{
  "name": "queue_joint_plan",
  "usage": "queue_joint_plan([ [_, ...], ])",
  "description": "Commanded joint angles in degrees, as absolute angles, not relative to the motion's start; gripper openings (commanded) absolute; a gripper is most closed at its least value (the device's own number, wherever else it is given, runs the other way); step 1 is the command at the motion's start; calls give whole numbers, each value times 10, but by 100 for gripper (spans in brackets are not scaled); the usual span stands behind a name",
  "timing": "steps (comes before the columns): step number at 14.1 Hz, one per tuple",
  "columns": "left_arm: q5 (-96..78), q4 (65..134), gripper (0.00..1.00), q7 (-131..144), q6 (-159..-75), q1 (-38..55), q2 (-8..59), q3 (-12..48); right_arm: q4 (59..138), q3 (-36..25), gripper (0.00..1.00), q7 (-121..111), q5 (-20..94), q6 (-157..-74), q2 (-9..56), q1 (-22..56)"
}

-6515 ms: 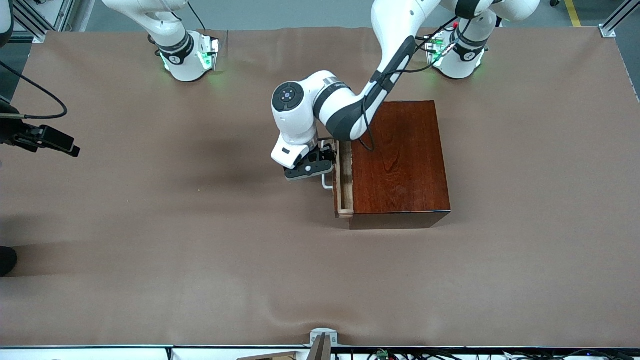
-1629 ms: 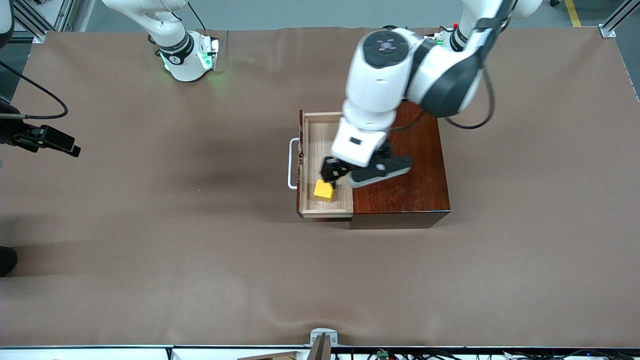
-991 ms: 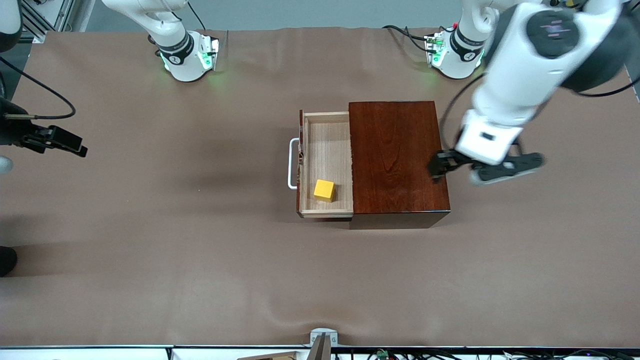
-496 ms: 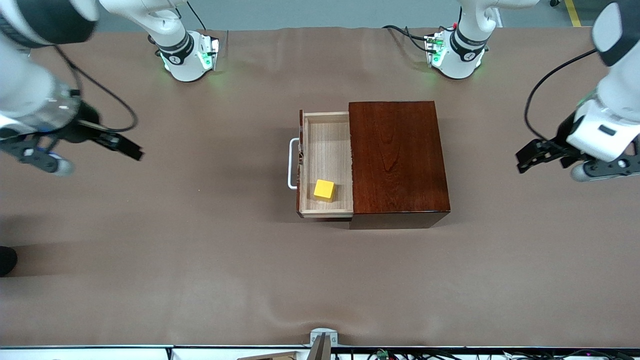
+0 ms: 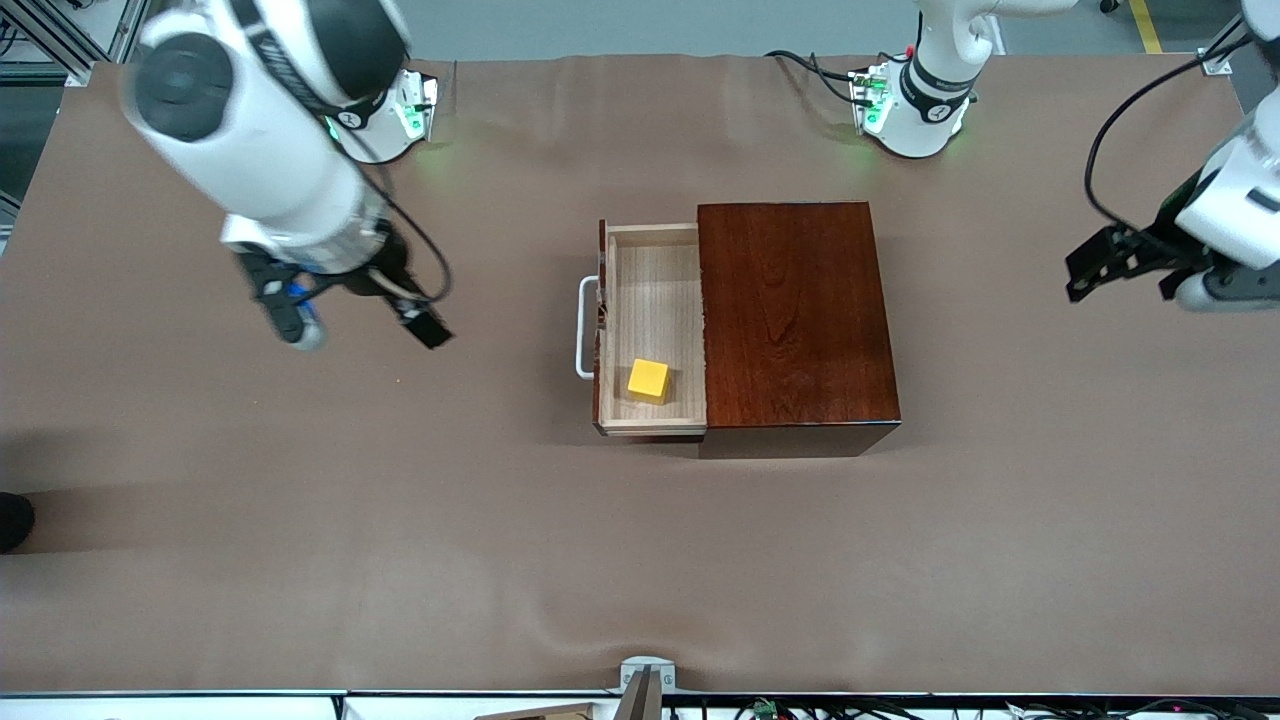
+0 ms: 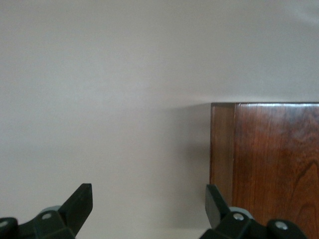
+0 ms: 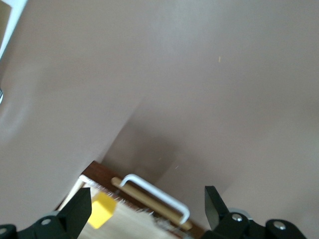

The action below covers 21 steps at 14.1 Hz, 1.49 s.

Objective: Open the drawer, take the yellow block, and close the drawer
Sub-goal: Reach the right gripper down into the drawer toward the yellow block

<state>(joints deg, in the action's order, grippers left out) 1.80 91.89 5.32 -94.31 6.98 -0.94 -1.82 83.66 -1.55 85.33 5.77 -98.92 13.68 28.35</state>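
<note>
Brown cloth-covered table [image 5: 300,560], bearing one glossy reddish-brown wooden box [image 5: 795,320] at centre.

Drawer [image 5: 650,330]: pale-wood tray, pulled out toward the right arm's end; white U-shaped bar handle [image 5: 583,327] on its front. Long axis running near-to-far; slide direction across the table.

Small bright yellow cube [image 5: 648,380]: lying in the drawer, near corner, untouched.

Right gripper [image 5: 345,320]: over bare cloth toward the right arm's end, fingers spread, empty; apparently approaching.

Left gripper [image 5: 1135,265]: over the left arm's end, fingers apart, empty, still drawing back from the box.

Status: opening done; taking the cube and closing outstanding.
</note>
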Motion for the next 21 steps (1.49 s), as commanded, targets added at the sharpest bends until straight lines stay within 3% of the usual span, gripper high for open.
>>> queue_joint_plan([
  [1, 7, 928, 100, 34, -912, 41, -41, -11, 779, -23, 100, 999, 65, -1001, 198, 330],
  [8, -12, 912, 100, 21, -901, 27, -51, -9, 725, -23, 100, 1290, 65, -1107, 306, 394],
  [15, -18, 913, 100, -38, -880, 11, -52, 2, 711, -23, 100, 1367, 65, -1122, 359, 429],
  [21, -18, 915, 100, -25, -875, -60, -47, 96, 714, -24, 100, 1391, 62, -1175, 388, 438],
])
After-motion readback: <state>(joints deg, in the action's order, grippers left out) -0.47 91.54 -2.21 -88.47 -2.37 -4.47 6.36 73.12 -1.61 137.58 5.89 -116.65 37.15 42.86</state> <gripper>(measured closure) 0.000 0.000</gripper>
